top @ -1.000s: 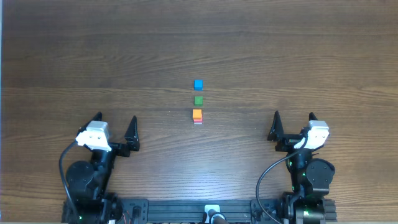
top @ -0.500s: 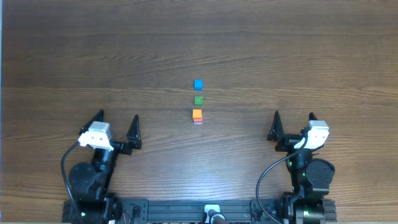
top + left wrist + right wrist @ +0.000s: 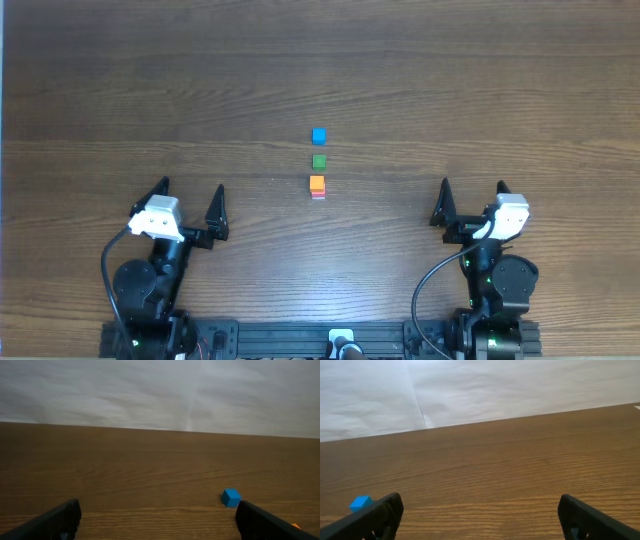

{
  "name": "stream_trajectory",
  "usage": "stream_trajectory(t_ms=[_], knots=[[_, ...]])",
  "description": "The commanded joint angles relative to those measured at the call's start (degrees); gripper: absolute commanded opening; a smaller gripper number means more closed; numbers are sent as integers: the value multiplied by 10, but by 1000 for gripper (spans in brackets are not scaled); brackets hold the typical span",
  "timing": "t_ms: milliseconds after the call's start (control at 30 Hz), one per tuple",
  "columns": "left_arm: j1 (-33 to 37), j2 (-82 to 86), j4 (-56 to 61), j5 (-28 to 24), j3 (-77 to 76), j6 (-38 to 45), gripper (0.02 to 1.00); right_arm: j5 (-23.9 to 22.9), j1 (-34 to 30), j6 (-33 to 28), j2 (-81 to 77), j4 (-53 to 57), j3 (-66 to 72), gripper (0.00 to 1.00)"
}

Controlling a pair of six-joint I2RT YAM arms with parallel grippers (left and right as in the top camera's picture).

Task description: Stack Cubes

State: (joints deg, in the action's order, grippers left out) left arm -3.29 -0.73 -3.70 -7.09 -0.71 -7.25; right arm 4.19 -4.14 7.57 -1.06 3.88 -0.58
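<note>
Barely: left gripper [image 3: 190, 186] nudges toward table [image 3: 500, 80] centre, jaws spread; right gripper [image 3: 472, 184] parked, likewise released. Green cube [image 3: 319, 161], blue cube [image 3: 319, 135] untouched, orange cube [image 3: 317, 183] atop red cube [image 3: 318, 196]. Pick pending.

A wooden table [image 3: 480, 80] takes up the whole top view, its dark brown surface marked by fine grain that runs from side to side in long, slightly wavy lines. A thin pale strip [image 3: 1, 100] shows along the table's left edge. In the wrist views the tabletop stretches away to a straight far edge, and behind it stands a pale grey-white backdrop [image 3: 100, 390] with soft wrinkles, like hung paper or cloth. A faint upright crease [image 3: 191, 405] runs down it in the left wrist view, and a darker slanted seam [image 3: 418, 400] in the right wrist view. The light is soft and even.
</note>
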Motion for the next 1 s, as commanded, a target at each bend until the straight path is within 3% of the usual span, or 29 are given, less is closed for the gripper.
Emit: stream_trajectory(t_ms=[33,633,767,933,1000], knots=[[-3,5,0,1,4,8,1000,3,0,3,3,2,3,993],[-3,4,0,1,4,8,998,10,1,5,3,1,3,993],[-3,3,0,1,4,8,998,68,1,27,3,-7,3,993],[-3,3,0,1,4,8,996,182,1,49,3,-12,-18,991],[-3,4,-1,1,4,8,998,194,2,53,3,3,-47,993]])
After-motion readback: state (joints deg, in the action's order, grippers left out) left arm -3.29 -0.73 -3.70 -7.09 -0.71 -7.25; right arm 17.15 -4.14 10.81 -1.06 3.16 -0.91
